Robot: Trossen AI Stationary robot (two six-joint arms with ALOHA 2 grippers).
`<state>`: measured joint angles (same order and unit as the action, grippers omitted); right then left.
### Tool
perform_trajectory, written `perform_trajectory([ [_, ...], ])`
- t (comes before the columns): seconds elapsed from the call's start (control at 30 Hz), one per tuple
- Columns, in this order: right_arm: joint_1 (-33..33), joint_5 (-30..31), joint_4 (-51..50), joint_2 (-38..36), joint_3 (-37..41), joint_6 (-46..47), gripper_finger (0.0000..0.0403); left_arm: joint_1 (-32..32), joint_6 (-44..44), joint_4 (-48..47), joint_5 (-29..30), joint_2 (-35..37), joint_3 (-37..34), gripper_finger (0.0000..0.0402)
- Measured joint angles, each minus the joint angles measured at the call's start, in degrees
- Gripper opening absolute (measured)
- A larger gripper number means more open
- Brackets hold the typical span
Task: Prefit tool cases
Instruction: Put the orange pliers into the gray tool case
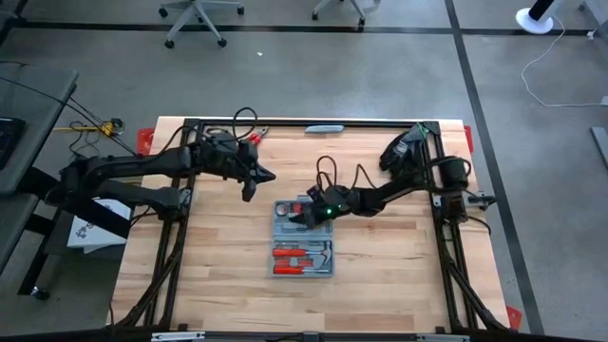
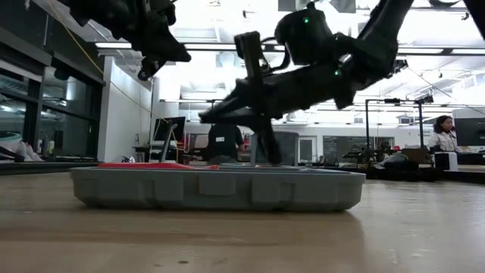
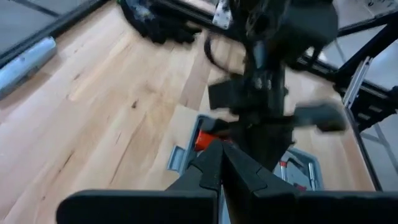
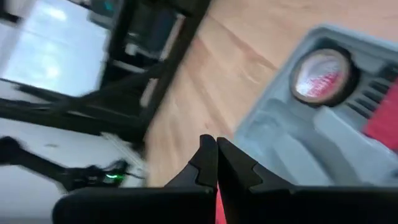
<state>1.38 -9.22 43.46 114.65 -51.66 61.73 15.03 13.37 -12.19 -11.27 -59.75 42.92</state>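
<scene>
Table [image 1: 399, 285]: tool case [image 1: 304, 256] lengthwise front-to-back.

Even overhead light falls on my table [image 1: 228, 285], with only soft shadows under my arms. From table height, the ceiling lights behind glare white and turn my arms into dark silhouettes; the near tabletop is out of focus. Both my wrist pictures are smeared with blur: the case [image 4: 323, 130] looks soft, my fingers [image 3: 214, 171] somewhat crisper.
</scene>
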Motion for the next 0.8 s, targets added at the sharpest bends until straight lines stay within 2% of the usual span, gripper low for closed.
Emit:
perform_trajectory([
  [0.1,-0.67,-1.52,5.6,0.82,0.83,1.44,0.0,0.04,-0.04,0.49,0.0,-0.36,0.0,0.0],
  [0.27,-0.51,0.99,4.33,-5.31,0.71,-2.2,0.0,1.63,-1.9,1.42,-0.05,-0.54,0.0,0.0],
  [0.43,-0.68,5.37,-6.31,-11.8,0.85,-7.5,0.0,7.51,-4.38,-0.3,0.22,-2.93,0.04,0.0],
  [0.67,-1.38,7.69,-18.48,-18.23,0.83,-11.44,0.0,17.5,-9.65,-3.77,0.73,-13.48,0.04,0.0],
  [0.8,-1.39,8.21,-20.06,-19.74,0.81,-11.66,0.0,21.98,-12.19,-6.68,6.68,-20.33,2.12,0.0004],
])
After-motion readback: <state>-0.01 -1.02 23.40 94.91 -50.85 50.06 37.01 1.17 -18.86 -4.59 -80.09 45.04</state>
